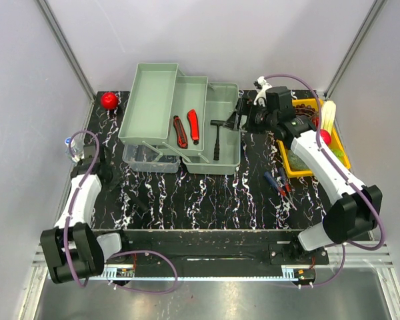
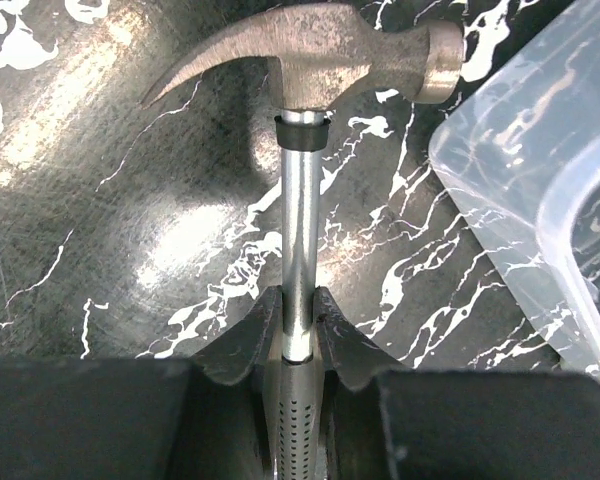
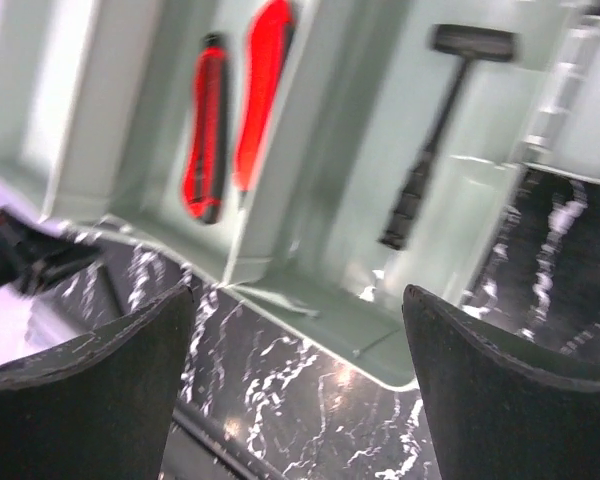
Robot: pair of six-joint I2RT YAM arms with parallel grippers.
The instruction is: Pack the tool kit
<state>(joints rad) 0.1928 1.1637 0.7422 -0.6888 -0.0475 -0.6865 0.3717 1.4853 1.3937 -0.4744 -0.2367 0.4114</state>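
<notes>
The pale grey-green toolbox stands open at the table's middle with its fold-out trays spread to the left. Two red-and-black cutters lie in the middle tray. A black hammer lies in the main compartment. My left gripper is shut on the metal shaft of a claw hammer, which lies low over the table left of the box. My right gripper is open and empty, hovering at the box's right side. The cutters and black hammer show in the right wrist view.
Blue- and red-handled screwdrivers lie on the table to the right of the box. A yellow tray of fruit sits at the right edge. A red ball lies at the back left, and a clear bottle stands at the left edge.
</notes>
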